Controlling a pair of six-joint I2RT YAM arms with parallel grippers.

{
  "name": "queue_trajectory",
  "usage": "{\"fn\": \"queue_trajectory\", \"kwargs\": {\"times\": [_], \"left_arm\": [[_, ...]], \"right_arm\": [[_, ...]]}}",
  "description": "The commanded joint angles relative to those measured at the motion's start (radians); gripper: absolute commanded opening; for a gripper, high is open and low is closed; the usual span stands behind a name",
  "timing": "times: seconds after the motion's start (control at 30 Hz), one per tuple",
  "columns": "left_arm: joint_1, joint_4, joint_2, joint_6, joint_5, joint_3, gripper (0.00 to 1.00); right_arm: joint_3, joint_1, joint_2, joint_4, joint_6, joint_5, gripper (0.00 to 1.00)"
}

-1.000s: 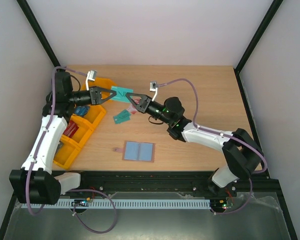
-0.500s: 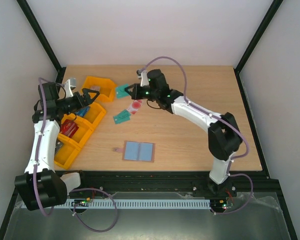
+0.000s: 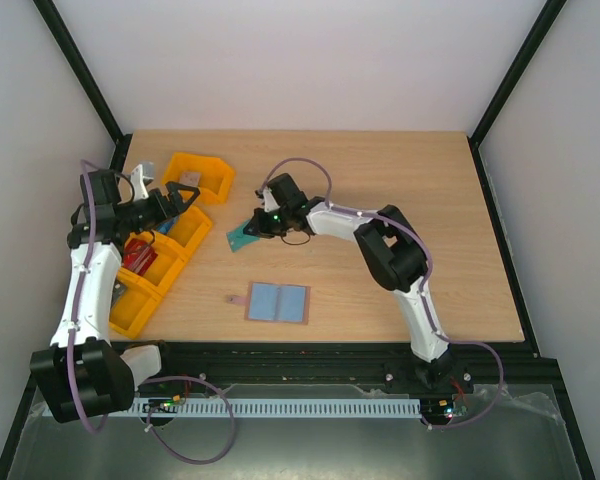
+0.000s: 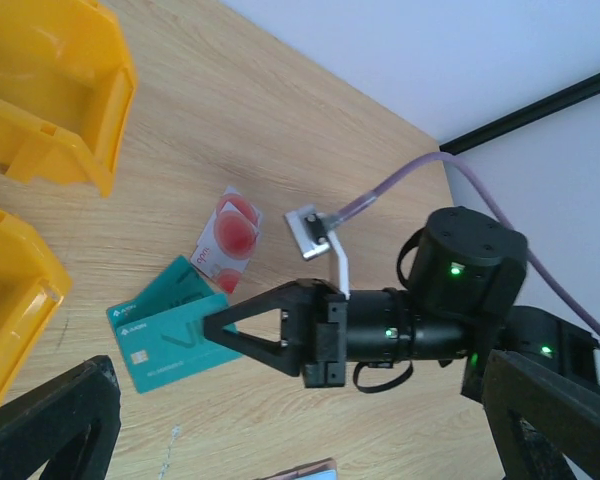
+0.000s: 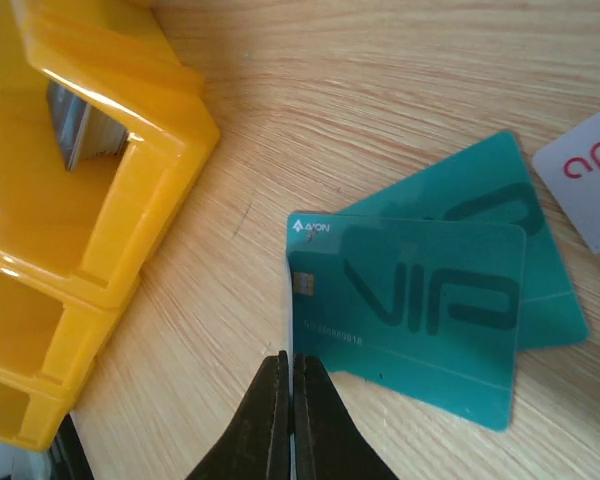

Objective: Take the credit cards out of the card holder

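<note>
Your left hand point(image 3: 188, 198), spread wide and empty, hovers by the glossy orange plastic bins point(image 3: 166, 252). Thin teal plastic cards point(image 5: 420, 300) lie overlapped on the wood-grain bench point(image 3: 410, 190). The right hand point(image 5: 291, 365), pinched closed on another such card, points at their edge, probably to lay it with them. The reddish-brown folding holder point(image 3: 278, 302) lies open, apart.

We count three thin teal plastic cards point(image 5: 410, 310), two pale white cards with red round marks point(image 4: 230, 235), one flat folding wallet, grey-blue inside point(image 3: 277, 302), and two white-and-black robot arms point(image 3: 90, 270). The yellow plastic bins point(image 3: 202, 176) number at least three.
</note>
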Motion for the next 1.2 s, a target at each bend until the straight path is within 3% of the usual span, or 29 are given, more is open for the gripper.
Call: {"fn": "queue_trajectory", "kwargs": {"times": [0.0, 0.17, 0.2, 0.3, 0.43, 0.57, 0.73, 0.87, 1.0, 1.17], "left_arm": [[0.007, 0.025, -0.019, -0.01, 0.025, -0.017, 0.99], [0.008, 0.029, -0.022, -0.01, 0.026, -0.026, 0.99], [0.008, 0.027, -0.022, -0.01, 0.026, -0.026, 0.99], [0.008, 0.028, -0.023, -0.01, 0.025, -0.03, 0.99], [0.007, 0.037, -0.021, -0.024, 0.022, -0.049, 0.99], [0.008, 0.057, -0.022, -0.043, 0.028, -0.076, 0.99], [0.004, 0.066, -0.028, -0.07, 0.024, -0.113, 0.99], [-0.069, 0.087, -0.045, -0.101, 0.025, -0.205, 0.99], [-0.21, 0.094, -0.052, -0.174, 0.005, -0.363, 0.98], [-0.265, 0.119, -0.028, -0.279, -0.065, -0.534, 0.92]], "right_arm": [[0.087, 0.008, 0.038, 0.035, 0.053, -0.019, 0.02], [0.132, 0.008, 0.095, -0.005, 0.06, 0.005, 0.02], [0.143, 0.008, 0.099, -0.026, 0.05, 0.017, 0.07], [0.175, 0.009, 0.077, -0.149, -0.019, 0.118, 0.43], [0.218, 0.009, -0.025, -0.306, -0.12, 0.329, 0.62], [0.214, 0.023, -0.159, -0.454, -0.209, 0.538, 0.97], [-0.009, 0.093, -0.363, -0.568, -0.192, 0.753, 1.0], [-0.295, 0.202, -0.503, -0.547, -0.059, 0.772, 0.99], [-0.435, 0.321, -0.533, -0.459, 0.079, 0.753, 0.99], [-0.517, 0.406, -0.474, -0.373, 0.182, 0.729, 0.99]]}}
